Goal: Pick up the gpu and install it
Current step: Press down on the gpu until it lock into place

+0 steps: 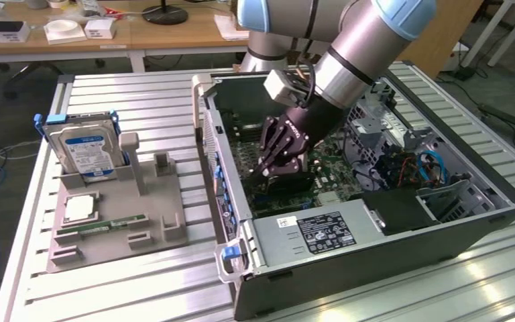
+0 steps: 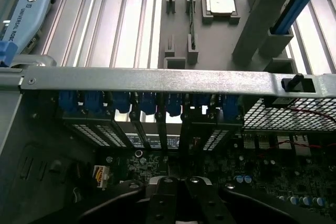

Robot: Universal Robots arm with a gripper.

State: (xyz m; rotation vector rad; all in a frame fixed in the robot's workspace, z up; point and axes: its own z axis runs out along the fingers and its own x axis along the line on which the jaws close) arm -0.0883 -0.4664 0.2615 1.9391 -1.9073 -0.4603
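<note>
The gpu (image 1: 286,184) is down inside the open computer case (image 1: 374,248), just above the green motherboard (image 1: 334,176). Its black heatsink block faces outward. My gripper (image 1: 273,166) reaches into the case from above and is shut on the card's upper edge. In the wrist view the gpu (image 2: 181,145) appears edge-on as a thin dark strip running from my gripper (image 2: 178,195) toward the row of blue slot clips (image 2: 142,103) at the case's rear wall. Whether the card's connector touches the motherboard slot is hidden.
A grey parts tray (image 1: 163,221) lies at the exterior view's left of the case, holding a silver hard drive with a blue label (image 1: 83,151), a processor chip (image 1: 80,208) and a slim memory stick (image 1: 105,225). The case's metal rim (image 2: 157,80) crosses close in front of the wrist.
</note>
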